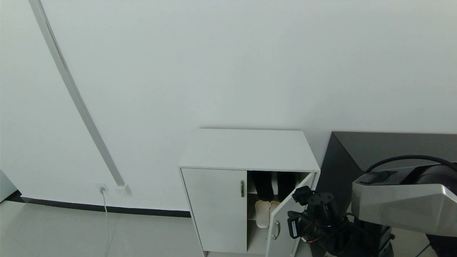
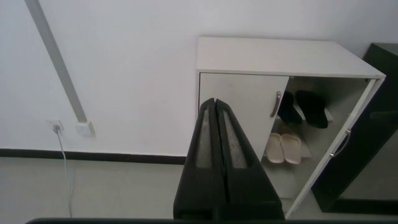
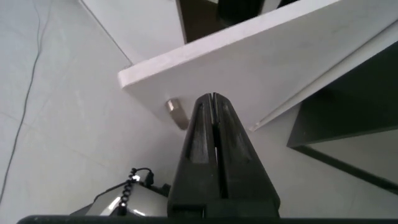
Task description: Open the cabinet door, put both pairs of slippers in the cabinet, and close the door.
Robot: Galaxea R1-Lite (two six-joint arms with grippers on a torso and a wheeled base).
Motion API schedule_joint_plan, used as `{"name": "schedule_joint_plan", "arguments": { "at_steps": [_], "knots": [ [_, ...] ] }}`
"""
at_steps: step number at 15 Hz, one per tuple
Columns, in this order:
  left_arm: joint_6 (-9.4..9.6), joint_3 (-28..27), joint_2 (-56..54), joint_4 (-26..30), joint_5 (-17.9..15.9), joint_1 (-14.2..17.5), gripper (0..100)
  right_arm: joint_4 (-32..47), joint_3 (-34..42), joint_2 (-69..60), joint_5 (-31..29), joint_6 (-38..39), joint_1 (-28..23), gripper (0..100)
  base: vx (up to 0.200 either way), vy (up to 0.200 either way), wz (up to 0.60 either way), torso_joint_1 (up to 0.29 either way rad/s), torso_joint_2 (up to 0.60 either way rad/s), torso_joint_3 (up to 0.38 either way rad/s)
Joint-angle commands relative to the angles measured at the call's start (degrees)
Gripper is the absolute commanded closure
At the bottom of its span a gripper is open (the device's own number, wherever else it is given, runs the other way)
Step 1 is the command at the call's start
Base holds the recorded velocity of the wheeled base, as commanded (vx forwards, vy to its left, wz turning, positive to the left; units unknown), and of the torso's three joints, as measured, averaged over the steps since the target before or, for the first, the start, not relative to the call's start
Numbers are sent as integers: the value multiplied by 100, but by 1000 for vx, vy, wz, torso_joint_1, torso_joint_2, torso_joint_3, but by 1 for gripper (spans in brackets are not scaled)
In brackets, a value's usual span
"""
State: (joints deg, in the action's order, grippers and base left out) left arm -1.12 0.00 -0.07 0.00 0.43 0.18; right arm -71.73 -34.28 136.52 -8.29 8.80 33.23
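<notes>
1. The white cabinet (image 1: 246, 150) stood against the wall, with its right door (image 1: 282, 228) swung partly open and its left door (image 1: 214, 207) shut.
2. The black slippers (image 1: 264, 185) sat on the cabinet's upper shelf.
3. The cream slippers (image 1: 263, 213) sat inside the cabinet too, on the shelf just under them.
4. The right gripper (image 3: 216, 99) was just beside the outside of the open door, near its handle (image 3: 176, 113). Its jaws were closed on nothing.
5. The left gripper (image 2: 216, 102) was in front of the cabinet, well apart from it, with its jaws closed and empty too.
6. A dark table (image 1: 375, 146) stood just beside the cabinet.
</notes>
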Motion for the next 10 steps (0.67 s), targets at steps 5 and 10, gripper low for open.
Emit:
{"name": "schedule_joint_plan", "arguments": {
  "at_steps": [5, 10],
  "knots": [
    [7, 0, 7, 0, 1, -1, 100, 775, -1353, 419, 12, 8, -265, 100, 0, 0, 0, 0, 0, 0],
    [7, 0, 7, 0, 1, -1, 100, 1346, -2496, 692, 38, -1, -352, 100, 0, 0, 0, 0, 0, 0]
  ]
}}
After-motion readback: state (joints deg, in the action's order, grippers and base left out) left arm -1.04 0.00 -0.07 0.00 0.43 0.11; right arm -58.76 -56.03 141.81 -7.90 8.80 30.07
